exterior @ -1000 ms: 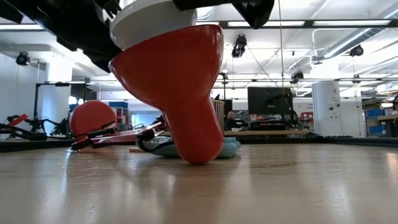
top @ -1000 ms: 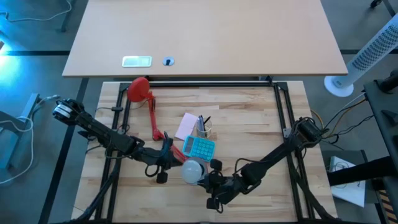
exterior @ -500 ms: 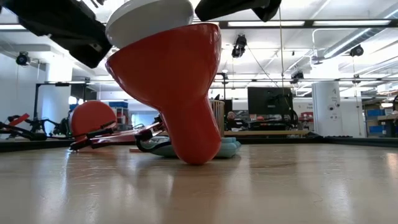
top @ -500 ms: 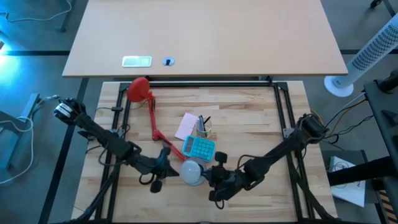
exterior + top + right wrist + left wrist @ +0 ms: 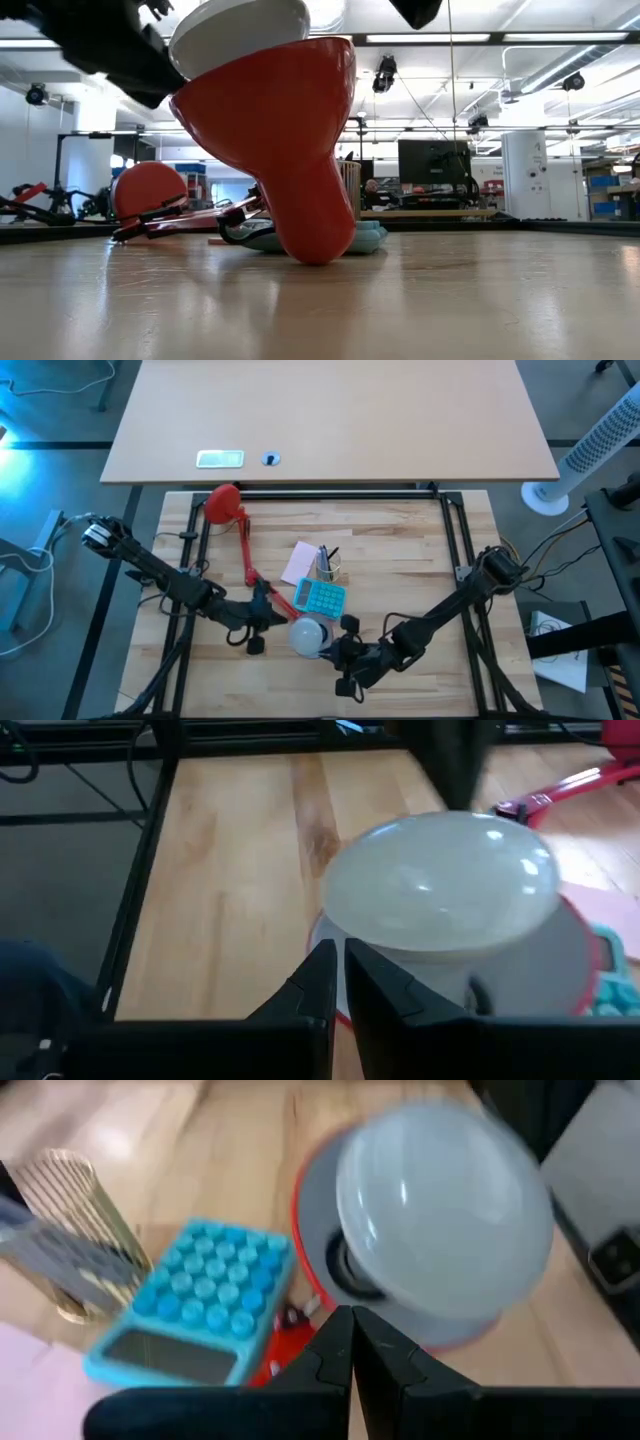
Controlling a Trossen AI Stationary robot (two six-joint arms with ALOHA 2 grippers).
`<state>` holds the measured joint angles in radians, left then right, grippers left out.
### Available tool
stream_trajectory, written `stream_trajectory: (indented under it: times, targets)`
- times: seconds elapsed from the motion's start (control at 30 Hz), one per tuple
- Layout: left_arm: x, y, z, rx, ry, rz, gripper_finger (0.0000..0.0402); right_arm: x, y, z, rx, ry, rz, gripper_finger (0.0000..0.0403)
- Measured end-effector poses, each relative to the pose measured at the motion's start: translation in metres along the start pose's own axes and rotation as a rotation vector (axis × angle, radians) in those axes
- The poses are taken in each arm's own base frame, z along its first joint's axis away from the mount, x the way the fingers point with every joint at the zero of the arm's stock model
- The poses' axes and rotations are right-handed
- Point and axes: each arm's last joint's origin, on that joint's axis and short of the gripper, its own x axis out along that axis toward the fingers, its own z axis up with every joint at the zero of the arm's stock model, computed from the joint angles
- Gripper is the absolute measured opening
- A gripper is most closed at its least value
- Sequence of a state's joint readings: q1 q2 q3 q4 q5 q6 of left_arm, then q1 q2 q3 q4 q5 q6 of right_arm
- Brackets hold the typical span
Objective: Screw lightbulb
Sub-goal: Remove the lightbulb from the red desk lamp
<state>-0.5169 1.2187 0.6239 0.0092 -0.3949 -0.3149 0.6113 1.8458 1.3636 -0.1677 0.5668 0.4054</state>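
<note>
Wooden table (image 5: 400, 550), lightbulb (image 5: 310, 633) in red shade, left end effector (image 5: 349, 1342) and right end effector (image 5: 337, 972) closed, both edged back

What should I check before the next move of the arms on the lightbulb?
1. Lightbulb sits in the mouth of the red lamp shade: ok.
2. Its screw base is caught in the socket: cannot tell, the base is hidden.
3. Left gripper ready to take the bulb: not ok, its jaws are shut on nothing, just short of the bulb.
4. Right gripper ready: not ok, its jaws are also shut and empty, beside the bulb.
5. Shade held steady: not ok, neither gripper grips it; it leans tilted on the table.
6. Room around the shade: not ok, the blue calculator lies close beside it.
</note>
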Motion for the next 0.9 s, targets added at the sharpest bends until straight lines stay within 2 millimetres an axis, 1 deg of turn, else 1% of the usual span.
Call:
stream_trajectory:
  times: [0.07, 0.17, 0.33, 0.43, 0.57, 0.73, 0.9]
  targets:
    - [0.000, 0.003, 0.005, -0.001, -0.032, 0.001, 0.0000, 0.006, 0.003, -0.002, 0.008, -0.017, 0.006, 0.0018]
    - [0.000, 0.002, 0.008, -0.002, -0.053, -0.039, 0.0000, 0.013, 0.001, -0.006, 0.006, -0.003, -0.008, 0.0018]
    - [0.004, -0.003, 0.006, -0.025, -0.023, -0.141, 0.0000, 0.014, -0.001, -0.007, -0.006, 0.006, -0.023, 0.0018]
    - [0.007, -0.006, 0.003, -0.037, -0.012, -0.156, 0.0000, 0.013, -0.002, -0.008, -0.022, 0.019, -0.029, 0.0018]
    - [0.009, -0.011, 0.001, -0.051, -0.006, -0.182, 0.0000, 0.008, -0.006, -0.007, -0.040, 0.052, -0.044, 0.0018]
    - [0.006, -0.020, -0.002, -0.062, 0.013, -0.243, 0.0000, 0.000, -0.012, -0.006, -0.050, 0.099, -0.070, 0.0018]
    - [0.005, -0.021, -0.005, -0.060, 0.039, -0.237, 0.0000, -0.009, -0.015, 0.001, -0.042, 0.080, -0.078, 0.0018]
